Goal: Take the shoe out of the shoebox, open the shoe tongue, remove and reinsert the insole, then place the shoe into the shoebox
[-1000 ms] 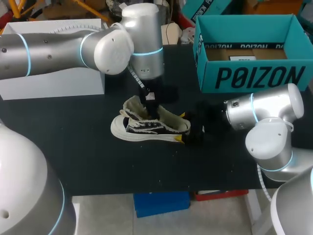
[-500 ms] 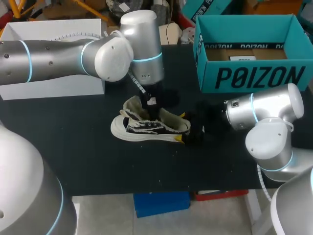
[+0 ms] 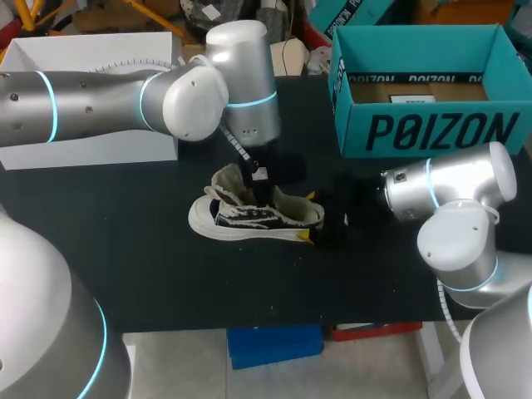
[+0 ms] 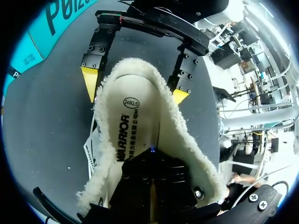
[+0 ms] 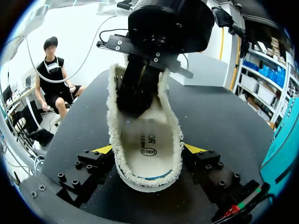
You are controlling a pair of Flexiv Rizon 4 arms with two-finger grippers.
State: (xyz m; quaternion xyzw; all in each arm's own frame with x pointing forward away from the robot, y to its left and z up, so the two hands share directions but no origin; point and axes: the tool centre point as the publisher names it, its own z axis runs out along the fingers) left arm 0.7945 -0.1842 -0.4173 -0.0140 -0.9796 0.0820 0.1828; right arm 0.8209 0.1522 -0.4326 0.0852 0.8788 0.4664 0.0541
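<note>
"Near the middle of the table [image 3: 150, 266], what is recorded?"

"A fleece-lined shoe [image 3: 253, 214] is found lying on its sole, toe to the left and heel to the right. The insole [image 4: 133, 126] is seen lying inside it."

"How is the right gripper [image 5: 149, 149] noted?"

"It is set at the heel, brought in from the right. Both yellow tips [image 5: 105, 150] are pressed against the white sole from opposite sides. The shoe is thus held across the heel, with the jaws parted only to the heel's width."

"And the left gripper [image 4: 150, 182]?"

"It is lowered from above into the shoe's opening, over the insole. Its end is buried there, and it is closed."

"What is logged against the frame of a second ago?"

"The left arm's wrist housing [image 3: 245, 83] is found slightly lower and a little further right above the shoe. The shoe is found where it was, and the right arm [image 3: 453, 199] is unchanged."

"Where is the shoebox [image 3: 428, 125] entered?"

"At the far right of the table, open-topped and well apart from the shoe. A white box [image 3: 91, 141] is noted at the far left."
</note>
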